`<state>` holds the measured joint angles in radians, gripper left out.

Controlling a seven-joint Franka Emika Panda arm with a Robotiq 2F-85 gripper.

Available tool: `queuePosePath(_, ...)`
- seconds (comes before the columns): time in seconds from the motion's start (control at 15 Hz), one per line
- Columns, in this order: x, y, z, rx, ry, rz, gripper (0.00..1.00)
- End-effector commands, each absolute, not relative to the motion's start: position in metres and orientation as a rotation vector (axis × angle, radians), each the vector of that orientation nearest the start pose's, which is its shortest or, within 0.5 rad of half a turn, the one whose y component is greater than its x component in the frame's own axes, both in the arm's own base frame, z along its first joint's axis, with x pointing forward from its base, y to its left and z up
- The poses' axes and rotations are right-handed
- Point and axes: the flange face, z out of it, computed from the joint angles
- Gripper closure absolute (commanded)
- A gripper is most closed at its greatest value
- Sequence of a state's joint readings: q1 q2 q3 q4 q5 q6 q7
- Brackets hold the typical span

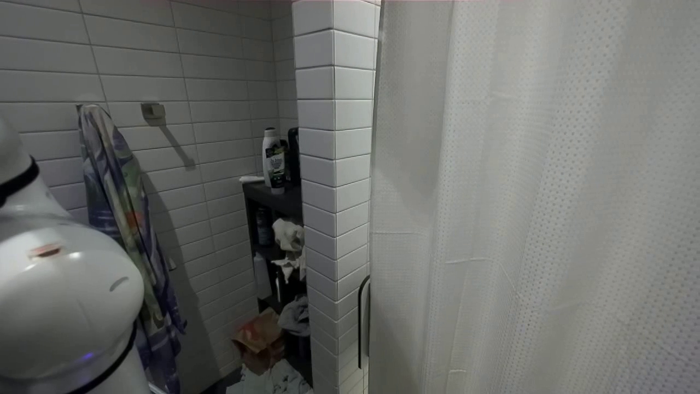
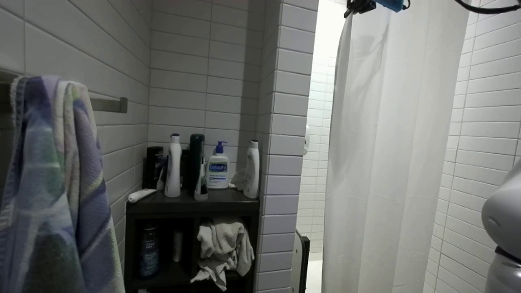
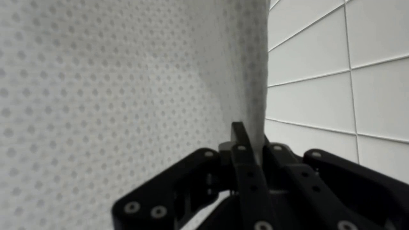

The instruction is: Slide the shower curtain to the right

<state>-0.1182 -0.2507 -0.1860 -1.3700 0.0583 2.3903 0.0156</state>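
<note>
The shower curtain [image 1: 514,197] is a tall white sheet with soft vertical folds and a dotted weave. It fills the right side in an exterior view and hangs right of the tiled pillar in an exterior view [image 2: 390,154]. In the wrist view the curtain [image 3: 111,95] fills the left and middle. My gripper [image 3: 251,131] has its black fingers close together with the curtain's edge pinched between them; the right fingertip is mostly hidden behind the fabric. The gripper [image 2: 359,6] shows at the top of an exterior view, at the curtain's upper left edge, partly cut off.
A white tiled pillar [image 2: 281,162] stands left of the curtain, with a gap between them. A dark shelf [image 2: 191,207] holds several bottles and cloths. A blue patterned towel [image 1: 128,219] hangs on the wall. The white arm [image 1: 65,295] stands near it.
</note>
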Motion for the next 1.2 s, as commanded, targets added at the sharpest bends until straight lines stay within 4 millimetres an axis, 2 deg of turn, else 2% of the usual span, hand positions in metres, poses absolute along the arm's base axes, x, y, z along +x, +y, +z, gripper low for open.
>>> queuePosePath(0.0, 0.412, -0.17, 0.956, -2.56, 0.543, -1.973, 1.0)
queuePosePath(0.4, 0.403, -0.201, 0.954, -2.562, 0.757, -2.026, 0.99)
queuePosePath(0.8, 0.401, -0.209, 0.954, -2.485, 0.986, -2.014, 0.99)
queuePosePath(0.87, 0.364, -0.267, 0.962, -2.464, 1.032, -2.071, 0.99)
queuePosePath(0.93, 0.358, -0.279, 0.957, -2.456, 1.084, -2.017, 0.99)
queuePosePath(1.13, 0.323, -0.344, 0.95, -2.393, 1.235, -1.973, 0.99)
